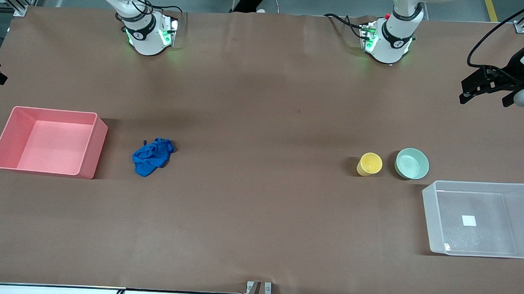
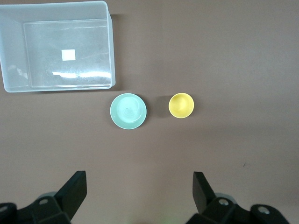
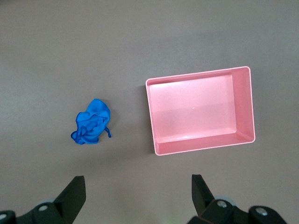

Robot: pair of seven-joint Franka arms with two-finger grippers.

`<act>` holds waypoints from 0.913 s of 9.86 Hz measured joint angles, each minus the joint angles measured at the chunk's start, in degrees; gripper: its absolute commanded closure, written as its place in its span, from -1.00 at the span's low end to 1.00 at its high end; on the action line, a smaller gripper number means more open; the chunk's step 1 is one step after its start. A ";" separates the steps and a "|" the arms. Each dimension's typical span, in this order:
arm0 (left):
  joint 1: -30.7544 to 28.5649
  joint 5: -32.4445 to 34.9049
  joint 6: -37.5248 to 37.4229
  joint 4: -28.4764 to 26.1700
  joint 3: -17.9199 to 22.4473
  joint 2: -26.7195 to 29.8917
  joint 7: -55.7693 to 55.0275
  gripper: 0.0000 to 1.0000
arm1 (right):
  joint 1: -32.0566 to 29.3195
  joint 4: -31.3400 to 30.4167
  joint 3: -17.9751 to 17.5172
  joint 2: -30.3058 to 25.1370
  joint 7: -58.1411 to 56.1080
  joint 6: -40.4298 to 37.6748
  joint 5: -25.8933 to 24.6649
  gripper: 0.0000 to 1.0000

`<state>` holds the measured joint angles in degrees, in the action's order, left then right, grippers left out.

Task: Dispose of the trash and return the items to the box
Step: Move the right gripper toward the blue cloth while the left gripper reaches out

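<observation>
Brown table covering (image 1: 258, 235) fills the scene, robot bases along its top edge. We see the blue cloth (image 1: 152, 156) lying crumpled on the table toward the right arm's end, just beside the pink bin (image 1: 91, 153) but not touching it; the bin holds nothing. Toward the left arm's end, the yellow cup (image 1: 369, 164) stands upright near the mint-green bowl (image 1: 412, 163), apart with a small gap, both bare inside. The clear tub (image 1: 431, 216) sits near the bowl, closer to the front camera, with a white sticker (image 1: 469, 220) on its bottom.

Our left gripper (image 2: 140, 196) hangs high over the table with fingers spread wide, holding nothing; cup (image 2: 181, 105), bowl (image 2: 128, 111) and tub (image 2: 111, 46) all lie well apart from it, below. Right gripper (image 3: 138, 196) likewise hangs high, fingers spread and bare, with the cloth (image 3: 91, 122) and bin (image 3: 154, 116) well apart below it. Both arms wait.
</observation>
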<state>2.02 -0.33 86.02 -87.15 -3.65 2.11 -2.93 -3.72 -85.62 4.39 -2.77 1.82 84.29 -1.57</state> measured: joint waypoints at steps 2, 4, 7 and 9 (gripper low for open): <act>-0.06 0.00 0.20 -0.03 0.05 -0.18 0.00 -1.00 | 0.00 0.00 0.00 0.00 0.00 0.00 0.00 -1.00; -0.07 0.00 0.56 -0.03 0.08 -0.54 0.00 -1.00 | 0.00 0.00 0.00 0.00 0.00 -0.01 0.00 -1.00; -0.16 0.14 1.36 -0.03 0.25 -1.01 0.07 -1.00 | 0.05 -0.64 -1.08 0.19 0.00 0.51 0.01 -1.00; -1.04 0.42 2.07 -0.09 0.40 -1.80 0.15 -1.00 | 0.23 -6.43 -4.63 0.96 1.26 6.93 0.04 -1.00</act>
<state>0.98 0.08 88.09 -87.24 -3.26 0.31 -2.78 -3.50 -92.05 -0.24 -1.81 3.08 91.22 -1.53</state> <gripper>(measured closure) 0.000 0.000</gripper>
